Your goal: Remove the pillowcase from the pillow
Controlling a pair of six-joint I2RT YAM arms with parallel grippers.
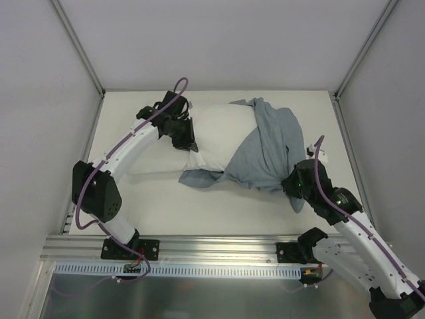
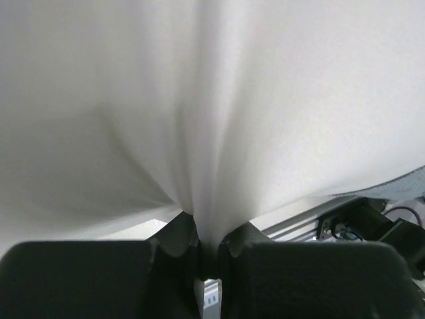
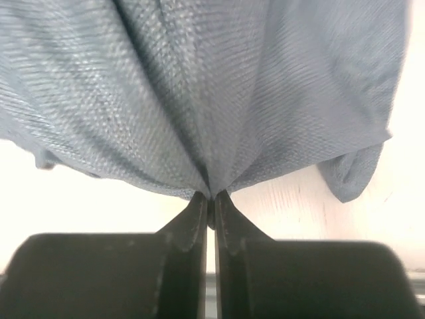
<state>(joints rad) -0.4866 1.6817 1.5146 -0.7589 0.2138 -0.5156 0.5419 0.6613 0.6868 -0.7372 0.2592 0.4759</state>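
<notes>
The white pillow [image 1: 216, 129] lies across the back of the table, its left part bare. The pillowcase [image 1: 269, 149], showing only its plain grey-blue side, is bunched over the pillow's right end and spills forward. My left gripper [image 1: 188, 145] is shut on a pinch of the pillow's white cloth [image 2: 212, 133], which fills the left wrist view above the jaws [image 2: 209, 242]. My right gripper [image 1: 290, 183] is shut on a fold of the pillowcase [image 3: 199, 100] at its near right edge, the cloth fanning up from the jaws [image 3: 211, 199].
The white tabletop [image 1: 199, 212] is walled by grey panels on the left, back and right. An aluminium rail [image 1: 212, 247] with both arm bases runs along the near edge.
</notes>
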